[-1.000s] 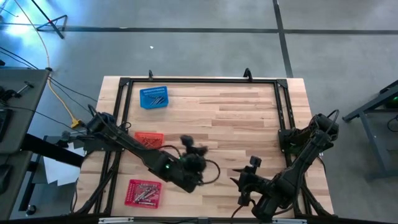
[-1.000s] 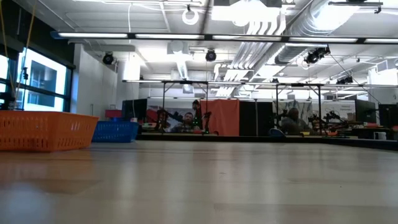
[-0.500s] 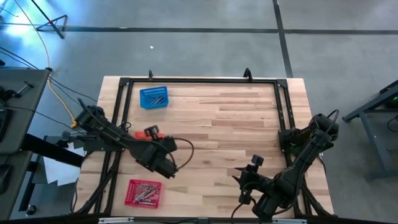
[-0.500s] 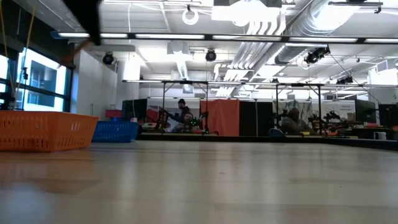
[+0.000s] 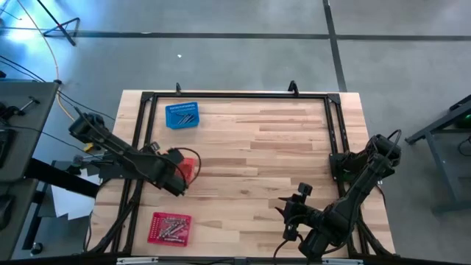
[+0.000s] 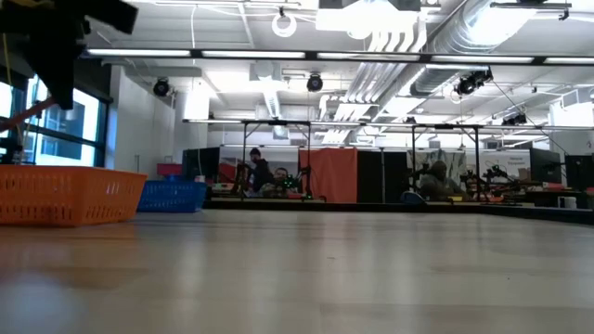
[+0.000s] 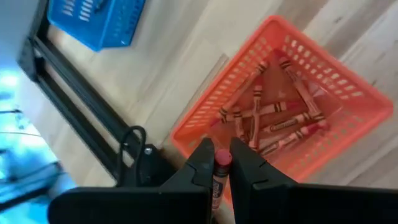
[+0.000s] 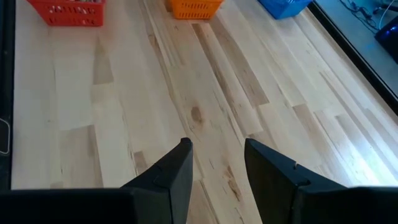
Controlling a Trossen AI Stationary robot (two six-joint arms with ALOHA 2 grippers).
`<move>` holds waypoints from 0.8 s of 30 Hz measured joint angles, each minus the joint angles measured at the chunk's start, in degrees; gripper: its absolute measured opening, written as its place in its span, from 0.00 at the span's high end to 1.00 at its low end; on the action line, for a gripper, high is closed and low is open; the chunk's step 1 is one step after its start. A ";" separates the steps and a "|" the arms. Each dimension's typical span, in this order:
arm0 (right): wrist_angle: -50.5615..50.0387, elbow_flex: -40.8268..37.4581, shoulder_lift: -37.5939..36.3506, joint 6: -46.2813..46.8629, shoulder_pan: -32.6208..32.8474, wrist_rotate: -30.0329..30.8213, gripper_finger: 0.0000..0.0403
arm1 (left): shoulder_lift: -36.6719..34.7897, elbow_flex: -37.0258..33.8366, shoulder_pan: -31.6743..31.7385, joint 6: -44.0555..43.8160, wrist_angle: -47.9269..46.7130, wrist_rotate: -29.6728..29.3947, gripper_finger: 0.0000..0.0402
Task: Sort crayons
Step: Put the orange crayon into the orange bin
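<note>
My left gripper (image 7: 221, 148) is shut on one red crayon (image 7: 221, 163) and hangs over the near-left rim of the orange basket (image 7: 323, 81). Several red crayons (image 7: 273, 121) lie crisscrossed on that basket's floor. From above, the left gripper (image 5: 184, 173) covers most of the orange basket (image 5: 193, 168). My right gripper (image 8: 217, 160) stands open over bare wood near the table's front right (image 5: 291, 213), with nothing between its fingers. My left gripper pinches the crayon between its two fingers, which slant downward from above. The crayon sticks out crosswise to the fingers, and its end (image 7: 222, 157) shows just at the fingertips. It is lifted clear, above the basket's rim.
A blue basket (image 5: 182, 115) holding a few crayons stands at the far left. A red basket (image 5: 170, 227) full of crayons sits at the near left. A black frame (image 5: 235, 96) runs around the tabletop. The middle of the table is bare wood (image 5: 265, 154).
My left gripper has swung from the table's near middle toward the left edge, ending over the orange basket. Its wrist has rolled and tipped to point more steeply down.
</note>
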 joint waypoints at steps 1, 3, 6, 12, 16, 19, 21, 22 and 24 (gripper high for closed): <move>0.00 0.00 0.00 -0.04 -0.01 -0.01 0.65 | -1.44 -1.58 0.07 -0.94 1.01 -0.05 0.99; 0.00 0.00 0.00 -0.09 -0.11 0.02 0.65 | -4.38 -4.54 0.24 -2.48 2.95 -0.11 0.99; 0.09 0.00 0.00 -0.09 -0.23 0.43 0.65 | -7.47 -8.12 0.26 -2.90 8.42 -1.23 0.99; 0.11 0.00 0.00 0.39 -0.54 1.41 0.65 | -9.38 -11.35 0.33 -1.10 15.64 -3.68 0.99; 0.13 0.00 0.00 0.33 -0.95 1.42 0.65 | -8.85 -11.39 0.31 -1.68 15.89 -5.04 0.99; 0.11 0.00 0.00 0.02 -1.25 1.40 0.65 | -8.95 -11.39 0.31 -4.99 16.19 -7.73 0.97; 0.11 0.00 0.00 -0.01 -1.26 1.33 0.65 | -8.89 -11.39 0.35 -5.83 16.39 -7.97 0.94; 0.11 0.00 0.00 -0.04 -1.26 1.34 0.65 | -8.89 -11.39 0.36 -5.80 16.40 -7.94 0.93; 0.11 0.00 0.00 -0.07 -1.26 1.22 0.65 | -8.89 -11.39 0.35 -5.83 16.30 -7.83 0.89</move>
